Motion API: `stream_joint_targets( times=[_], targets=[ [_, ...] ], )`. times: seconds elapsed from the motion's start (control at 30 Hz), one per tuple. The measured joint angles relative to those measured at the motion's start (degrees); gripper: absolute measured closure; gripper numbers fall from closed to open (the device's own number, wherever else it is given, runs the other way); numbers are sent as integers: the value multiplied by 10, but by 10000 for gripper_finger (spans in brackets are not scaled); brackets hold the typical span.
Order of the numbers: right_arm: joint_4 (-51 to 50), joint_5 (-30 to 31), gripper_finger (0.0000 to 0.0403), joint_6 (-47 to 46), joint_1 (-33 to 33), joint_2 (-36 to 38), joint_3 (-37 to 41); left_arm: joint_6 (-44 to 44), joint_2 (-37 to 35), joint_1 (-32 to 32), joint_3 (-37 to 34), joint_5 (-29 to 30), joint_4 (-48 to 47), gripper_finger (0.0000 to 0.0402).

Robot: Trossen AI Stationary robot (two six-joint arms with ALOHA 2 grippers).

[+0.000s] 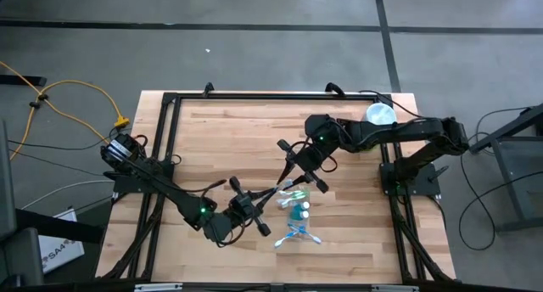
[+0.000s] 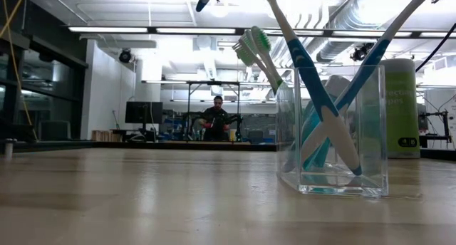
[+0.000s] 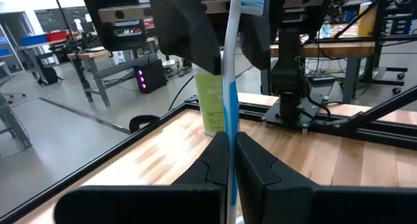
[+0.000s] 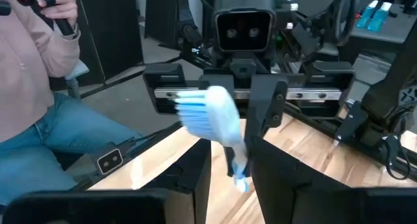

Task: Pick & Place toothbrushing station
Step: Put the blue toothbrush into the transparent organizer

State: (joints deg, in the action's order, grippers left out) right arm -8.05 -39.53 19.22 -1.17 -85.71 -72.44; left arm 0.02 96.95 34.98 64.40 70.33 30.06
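left pincer clamped on toothbrush | right pincer still part open around it | toothbrushing station just beside

Robotics lab or workshop: bare grey concrete floor, exposed silver ceiling ducts, long fluorescent strip lights, dark computer monitors, cluttered metal-framed workbenches, seated person.

You have a tall pale-green cylinder with a white top standing near the wooden table's far right corner, well beyond the right gripper. A yellow cable trails over the grey floor. A person in a pink sleeve and blue jeans sits behind the left gripper.
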Motion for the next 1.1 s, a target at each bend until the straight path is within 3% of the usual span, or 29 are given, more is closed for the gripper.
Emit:
stream_joint_targets(
  times=[0.37, 0.73, 0.9, 1.1],
  targets=[
    [10, 5, 314, 0, 20, 0, 0, 8, 0, 0, 0, -24, 9, 399],
    [14, 8, 388, 5, 19, 0, 0, 19, 0, 0, 0, -31, 25, 399],
    [13, 13, 391, 7, 19, 0, 0, 20, 0, 0, 0, -31, 24, 398],
    [10, 17, 395, 0, 19, 0, 0, 50, 0, 0, 0, -44, 20, 366]
  ],
)
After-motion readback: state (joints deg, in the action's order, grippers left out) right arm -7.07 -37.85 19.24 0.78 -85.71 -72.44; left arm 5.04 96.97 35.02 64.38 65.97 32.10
